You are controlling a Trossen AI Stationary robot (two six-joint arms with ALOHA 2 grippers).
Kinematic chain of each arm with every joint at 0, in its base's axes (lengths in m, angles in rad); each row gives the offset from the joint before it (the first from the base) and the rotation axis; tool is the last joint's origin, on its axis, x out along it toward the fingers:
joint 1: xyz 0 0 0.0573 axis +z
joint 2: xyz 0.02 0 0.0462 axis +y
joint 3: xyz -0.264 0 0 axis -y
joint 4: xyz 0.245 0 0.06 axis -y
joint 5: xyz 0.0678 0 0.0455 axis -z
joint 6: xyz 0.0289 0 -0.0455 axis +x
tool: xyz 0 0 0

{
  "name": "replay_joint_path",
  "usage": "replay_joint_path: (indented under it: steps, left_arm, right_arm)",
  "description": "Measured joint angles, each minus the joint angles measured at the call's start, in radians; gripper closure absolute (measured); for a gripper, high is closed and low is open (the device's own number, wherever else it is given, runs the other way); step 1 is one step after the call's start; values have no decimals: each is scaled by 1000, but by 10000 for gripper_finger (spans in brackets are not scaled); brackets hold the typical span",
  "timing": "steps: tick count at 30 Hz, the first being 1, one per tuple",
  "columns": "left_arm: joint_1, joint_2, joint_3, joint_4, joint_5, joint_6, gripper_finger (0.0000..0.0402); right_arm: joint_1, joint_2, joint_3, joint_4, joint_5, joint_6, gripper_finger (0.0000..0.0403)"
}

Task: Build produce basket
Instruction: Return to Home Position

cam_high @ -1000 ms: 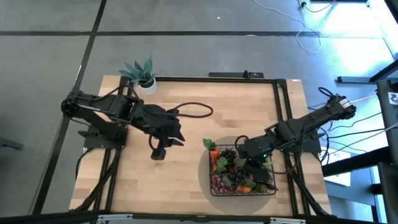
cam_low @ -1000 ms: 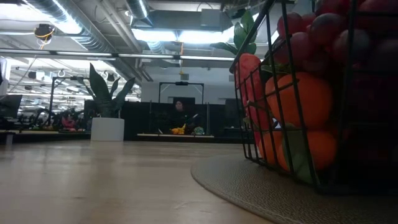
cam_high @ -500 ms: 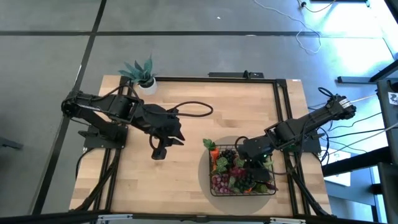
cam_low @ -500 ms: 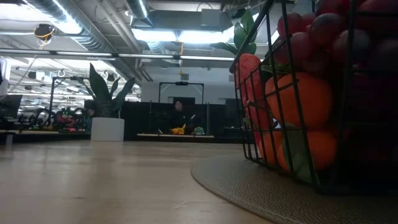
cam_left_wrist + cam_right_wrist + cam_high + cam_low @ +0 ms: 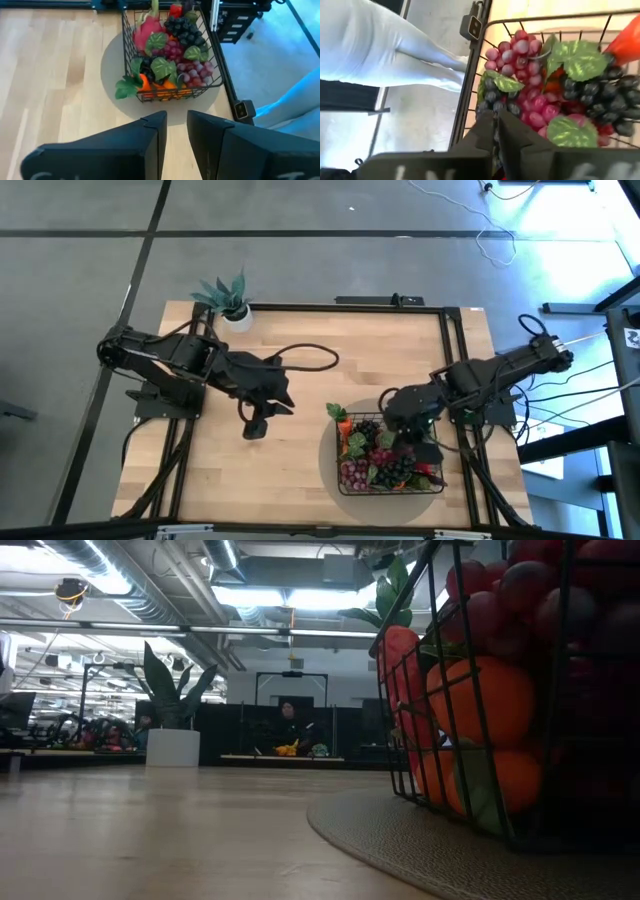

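The right gripper (image 5: 496,116) is hovering over the black wire-grid basket (image 5: 340,465) of toy produce (image 5: 172,50), nearly closed, empty. The left gripper (image 5: 176,116) is waiting over the wooden table (image 5: 300,395), slightly parted, empty.

You have bare table (image 5: 390,350) across the far half and between the left gripper (image 5: 256,427) and the mat (image 5: 327,458). Obstacles: the heaped basket (image 5: 341,470) near right, the right gripper (image 5: 425,450) over it, and the potted plant (image 5: 228,300) far left.
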Motion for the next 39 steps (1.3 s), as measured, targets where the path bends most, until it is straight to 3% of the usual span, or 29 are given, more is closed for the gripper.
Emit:
replay_joint_path:
  steps: [5, 11, 15, 21, 26, 30, 39]
  left_arm:
    - [3, 4, 0, -58, -61, -21, 347]
    - [-25, -49, 1, -99, -136, -5, 397]
    - [-47, -89, 0, -128, -222, -5, 398]
    - [-78, -173, -25, -192, -315, -37, 401]
    - [-110, -308, -173, -159, -349, -85, 401]
    - [-115, -472, -358, -29, -351, -88, 401]
    - [-115, -864, -712, 242, -244, -50, 401]
  right_arm:
    - [-24, 0, 118, -134, 58, -105, 395]
    - [-68, -20, 217, -319, 178, -302, 401]
    - [-135, -72, 206, -334, 166, -362, 402]
    - [-249, -185, 199, -298, 52, -471, 403]
    - [-326, -272, 199, -237, -25, -520, 403]
    - [-377, -309, 179, -199, -32, -520, 403]
    - [-506, -460, -108, 120, -167, -417, 403]
